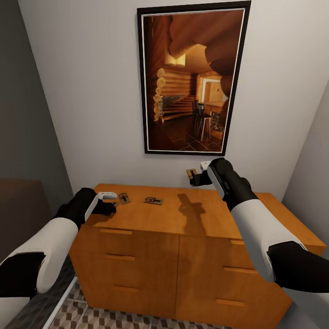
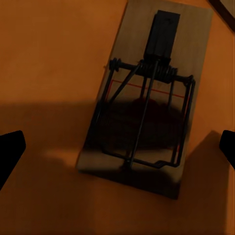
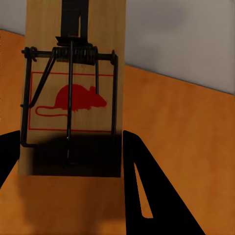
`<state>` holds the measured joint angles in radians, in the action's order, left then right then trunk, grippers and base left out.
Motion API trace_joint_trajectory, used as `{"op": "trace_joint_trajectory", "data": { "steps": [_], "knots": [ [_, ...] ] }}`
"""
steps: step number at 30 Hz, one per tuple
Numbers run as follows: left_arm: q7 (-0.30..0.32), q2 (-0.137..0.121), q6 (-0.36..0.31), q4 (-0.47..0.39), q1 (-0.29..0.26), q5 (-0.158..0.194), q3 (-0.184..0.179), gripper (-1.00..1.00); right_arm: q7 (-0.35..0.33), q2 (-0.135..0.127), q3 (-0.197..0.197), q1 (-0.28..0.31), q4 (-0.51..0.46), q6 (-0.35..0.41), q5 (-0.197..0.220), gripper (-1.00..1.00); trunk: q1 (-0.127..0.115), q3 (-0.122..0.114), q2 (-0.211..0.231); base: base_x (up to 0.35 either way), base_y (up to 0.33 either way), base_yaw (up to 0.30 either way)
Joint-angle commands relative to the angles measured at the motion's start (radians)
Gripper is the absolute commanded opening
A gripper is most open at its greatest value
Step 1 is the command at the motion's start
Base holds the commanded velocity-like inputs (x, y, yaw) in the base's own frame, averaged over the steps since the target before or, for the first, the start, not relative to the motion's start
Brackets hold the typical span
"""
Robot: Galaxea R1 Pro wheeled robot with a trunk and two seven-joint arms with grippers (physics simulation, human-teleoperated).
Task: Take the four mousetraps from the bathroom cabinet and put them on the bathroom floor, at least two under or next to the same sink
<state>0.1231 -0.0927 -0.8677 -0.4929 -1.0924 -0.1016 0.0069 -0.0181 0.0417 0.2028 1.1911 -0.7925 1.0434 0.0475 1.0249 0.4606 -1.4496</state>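
Note:
Three mousetraps lie on the left part of the orange-brown cabinet top, one by the left end and two just right of it. My left gripper hovers low at the left one. In the left wrist view that mousetrap lies flat between the spread black fingertips, so the gripper is open. My right gripper is raised above the cabinet near the wall, shut on a fourth mousetrap. In the right wrist view this mousetrap has a red mouse print and sits between the fingers.
A large framed picture hangs on the white wall behind the cabinet. A dark grey wall closes the left side. Cube-patterned floor tiles show below the cabinet's drawer fronts. The corner of another trap edges into the left wrist view.

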Motion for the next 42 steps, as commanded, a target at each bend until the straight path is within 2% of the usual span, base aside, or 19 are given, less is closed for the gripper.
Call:
{"op": "trace_joint_trajectory", "data": {
  "steps": [1,19,20,42],
  "knots": [
    [0.010,0.000,-0.004,0.031,0.000,-0.007,0.001,1.00,0.001,0.000,0.001,0.001,-0.001,0.004,0.007,-1.00,0.000,0.001,0.000,0.000,0.000,0.000],
    [0.010,0.002,0.003,0.069,0.000,-0.009,0.001,1.00,0.001,0.000,0.001,0.001,-0.001,0.004,0.006,-1.00,0.000,0.001,0.000,0.000,0.000,0.000],
    [0.010,0.002,0.003,0.069,0.000,-0.009,0.001,-1.00,0.001,0.000,0.001,0.001,-0.001,0.004,0.006,-1.00,0.000,0.001,0.000,0.000,0.000,0.000],
    [0.010,0.003,0.003,0.057,0.000,-0.010,0.000,-1.00,0.001,0.000,0.001,0.001,-0.001,0.004,0.008,-1.00,0.000,0.001,0.000,0.000,0.000,0.000]
  ]
}}
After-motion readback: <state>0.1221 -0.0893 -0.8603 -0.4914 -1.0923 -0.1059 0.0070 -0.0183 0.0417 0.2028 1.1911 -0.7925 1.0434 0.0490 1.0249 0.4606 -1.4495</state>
